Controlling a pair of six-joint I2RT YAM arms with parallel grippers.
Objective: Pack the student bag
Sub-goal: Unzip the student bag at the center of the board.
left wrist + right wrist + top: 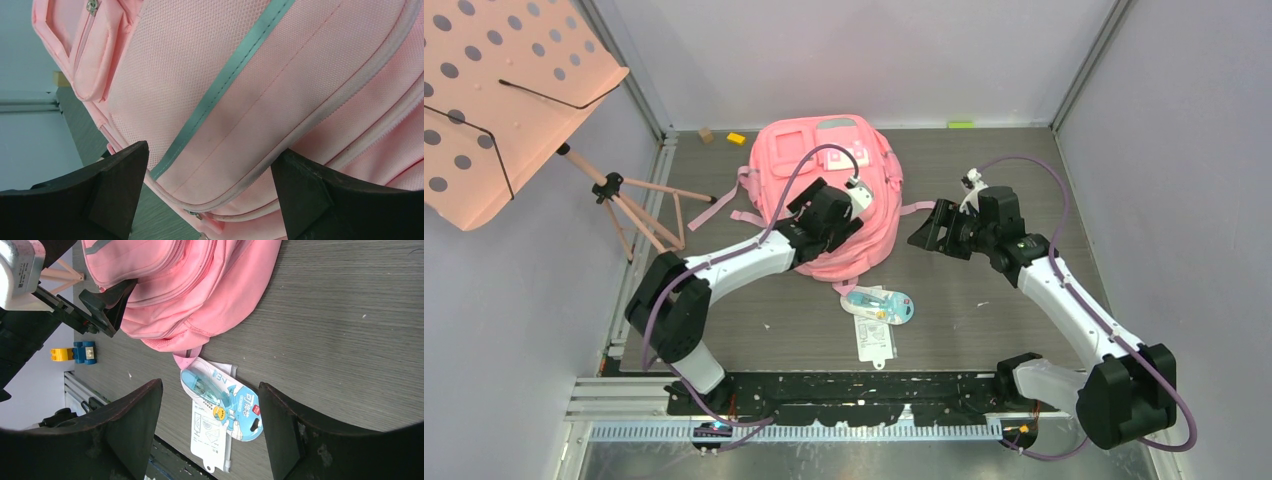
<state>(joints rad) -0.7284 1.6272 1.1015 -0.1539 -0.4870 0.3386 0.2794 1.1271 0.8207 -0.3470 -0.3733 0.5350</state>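
Now left end effector (210,150) wide over student bag (796,150); right end effector (210,385) wide, empty.
Soft floppy fabric, likely light; pinch zipper edge.

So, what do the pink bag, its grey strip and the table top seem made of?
The student bag: matte woven synthetic fabric, by its fine grid weave and stitched seams. The grey strip: smooth sewn tape, slightly shiny, perhaps reflective. The table top: matte grey wood-look board, probably laminate; straight grain lines show.
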